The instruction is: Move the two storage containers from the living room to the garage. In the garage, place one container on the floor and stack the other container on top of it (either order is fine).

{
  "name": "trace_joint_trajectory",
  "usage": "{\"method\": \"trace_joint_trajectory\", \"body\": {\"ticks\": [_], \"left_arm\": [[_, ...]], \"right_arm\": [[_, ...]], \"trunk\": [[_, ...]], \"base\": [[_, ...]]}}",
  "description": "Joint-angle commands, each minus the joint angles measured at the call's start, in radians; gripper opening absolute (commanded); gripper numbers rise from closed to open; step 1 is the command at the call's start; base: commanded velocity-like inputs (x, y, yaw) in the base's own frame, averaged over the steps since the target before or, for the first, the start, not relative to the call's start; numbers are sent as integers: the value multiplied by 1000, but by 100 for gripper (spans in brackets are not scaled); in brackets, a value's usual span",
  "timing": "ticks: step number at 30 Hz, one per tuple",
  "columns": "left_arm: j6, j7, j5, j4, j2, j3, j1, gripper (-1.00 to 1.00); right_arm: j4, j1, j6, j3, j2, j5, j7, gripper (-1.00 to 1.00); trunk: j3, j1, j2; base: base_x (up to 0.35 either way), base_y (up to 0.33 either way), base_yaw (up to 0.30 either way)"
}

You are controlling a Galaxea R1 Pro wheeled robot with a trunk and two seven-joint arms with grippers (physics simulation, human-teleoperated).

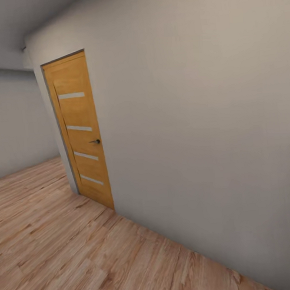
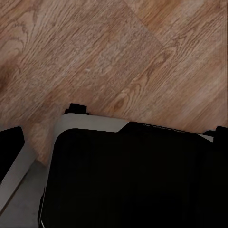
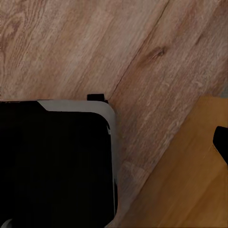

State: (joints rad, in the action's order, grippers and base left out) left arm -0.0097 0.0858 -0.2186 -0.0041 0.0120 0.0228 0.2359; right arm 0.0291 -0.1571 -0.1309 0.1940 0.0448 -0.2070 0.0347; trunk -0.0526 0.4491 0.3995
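The two storage containers are out of view, and so is the garage. I am in a passage with a light wood plank floor [image 1: 62, 252]. The left wrist view looks straight down on planks [image 2: 118, 52] and on my own black, grey-edged base [image 2: 133, 180]. My base [image 3: 52, 166] also appears in the right wrist view, over the planks. A small dark tip [image 3: 221, 142] pokes in at the edge of the right wrist view; it may be a finger. Nothing is held in any view.
A plain grey wall [image 1: 204, 127] runs close along my right. An orange wooden door [image 1: 81, 132] with pale glass strips and a dark handle is set in it ahead-left, shut. An orange-brown wood panel [image 3: 185, 190] stands upright beside my base. Open planks stretch to the left.
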Motion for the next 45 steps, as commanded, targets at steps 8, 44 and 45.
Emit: {"method": "trace_joint_trajectory", "body": {"ticks": [8, 44, 45], "left_arm": [[-1, 5, -7, 1, 0, 2, 0, 100], [-1, 5, -7, 1, 0, 2, 0, 100], [-2, 5, -7, 1, 0, 2, 0, 100]], "right_arm": [[3, -1, -6, 9, 0, -9, 1, 100], [3, -1, -7, 9, -3, -9, 1, 100], [3, -1, -7, 9, -3, -9, 1, 100]], "trunk": [[0, 1, 1], [0, 1, 1], [0, 1, 1]], "base": [[320, 0, 0], [304, 0, 229], [54, 0, 272]]}}
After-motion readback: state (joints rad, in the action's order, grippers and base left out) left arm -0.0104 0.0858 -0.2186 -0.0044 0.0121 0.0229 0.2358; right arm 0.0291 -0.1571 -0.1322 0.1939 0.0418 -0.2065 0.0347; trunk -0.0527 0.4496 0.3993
